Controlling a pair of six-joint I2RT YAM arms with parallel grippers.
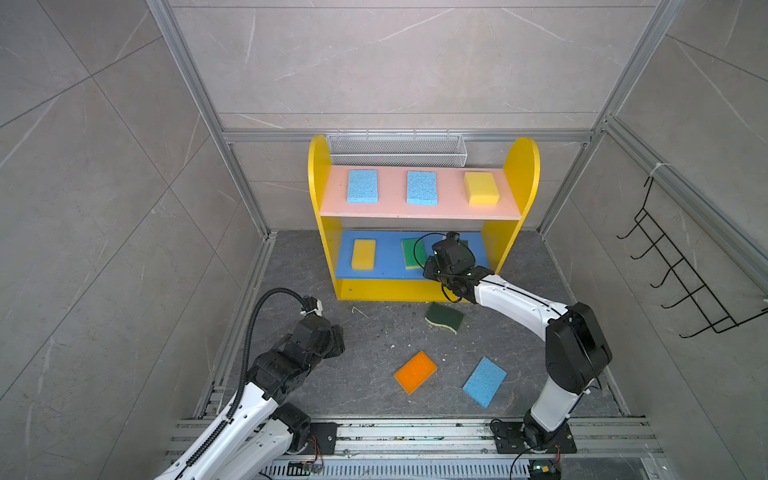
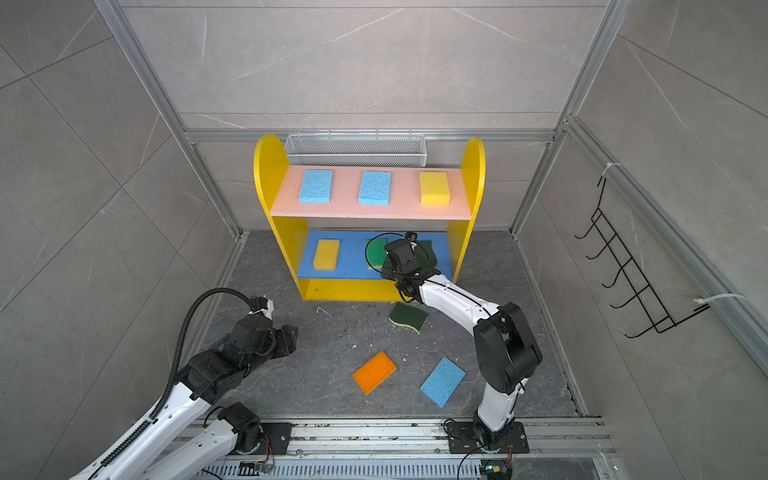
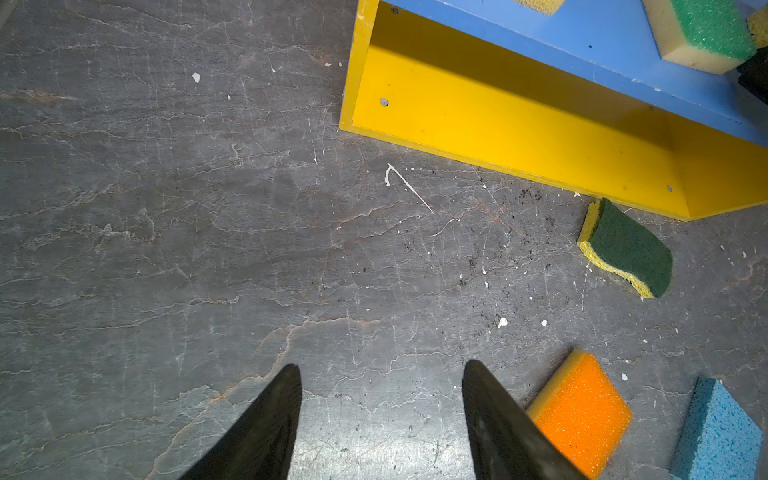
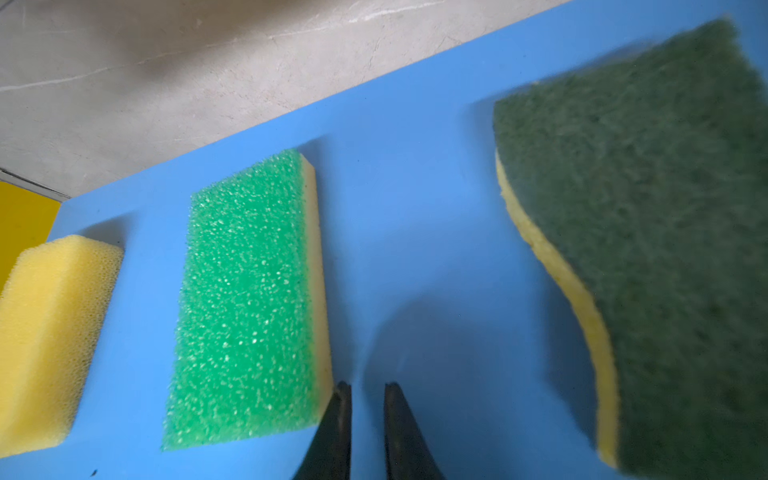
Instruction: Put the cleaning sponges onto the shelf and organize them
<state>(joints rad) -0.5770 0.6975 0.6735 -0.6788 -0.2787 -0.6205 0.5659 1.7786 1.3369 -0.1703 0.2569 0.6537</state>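
A small shelf (image 1: pixel 521 166) with yellow round-topped sides stands at the far middle of a dark grey worktop (image 1: pixel 374 332). On its pink upper board (image 1: pixel 395 208) three sponges lie in a row, well apart: a light blue sponge (image 1: pixel 362 185) at the left, a second light blue sponge (image 1: pixel 422 188) in the middle and a yellow sponge (image 1: pixel 481 188) at the right.

On the blue middle board (image 1: pixel 388 257) lie a second yellow sponge (image 1: pixel 363 254) at the left, a green sponge (image 1: pixel 412 251) near the middle and a dark-green wavy sponge (image 4: pixel 665 249) with a yellow underside at the right. The right arm reaches in from the near right. Its right tool (image 4: pixel 368 386) is over bare blue board between the green and wavy sponges, just beside the green one. Its jaws are drawn nearly together with a thin gap, gripping nothing.

The left tool (image 3: pixel 382 368) hovers over the near left of the worktop, released, jaws wide apart and empty.

Three sponges lie loose on the worktop. A second wavy sponge (image 1: pixel 444 318) is near the shelf's base, toward the right. An orange sponge (image 1: pixel 415 371) is nearer, with a third light blue sponge (image 1: pixel 484 381) to its right, and both lie askew.

A white wire mesh basket (image 1: pixel 397 149) sits behind the shelf. A black hook rack (image 1: pixel 681 266) hangs on the right wall.
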